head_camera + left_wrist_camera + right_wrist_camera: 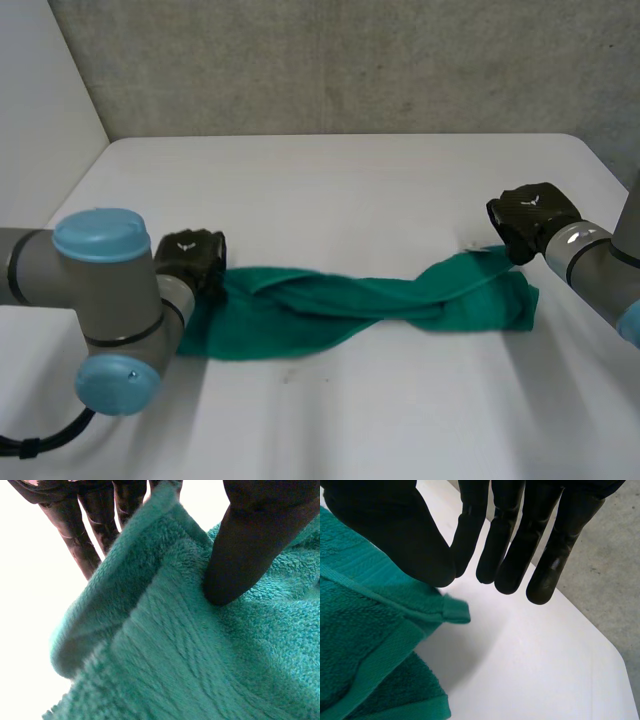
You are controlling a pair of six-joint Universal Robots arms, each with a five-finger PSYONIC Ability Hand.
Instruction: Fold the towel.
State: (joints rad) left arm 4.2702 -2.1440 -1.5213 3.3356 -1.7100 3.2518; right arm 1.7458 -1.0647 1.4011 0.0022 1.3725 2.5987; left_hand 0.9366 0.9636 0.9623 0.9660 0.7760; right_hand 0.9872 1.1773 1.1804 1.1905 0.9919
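Observation:
A green towel point(360, 305) lies twisted into a long rope across the table's near half. My left hand point(190, 255) is at its left end. There the thumb point(250, 545) presses on the pile while the fingers point(75, 535) stand behind a raised fold, so the towel's edge point(150, 580) is pinched between them. My right hand point(530, 215) hovers at the towel's right end. Its thumb point(405, 535) is closed against its fingers point(515, 555), with no cloth seen between them. The towel's hemmed corner point(455, 611) sticks out just below the thumb.
The white table point(350, 190) runs back to a grey wall. Its right edge point(600, 645) falls away close beside my right hand. My left arm's elbow point(105, 310) stands in front of the towel's left end.

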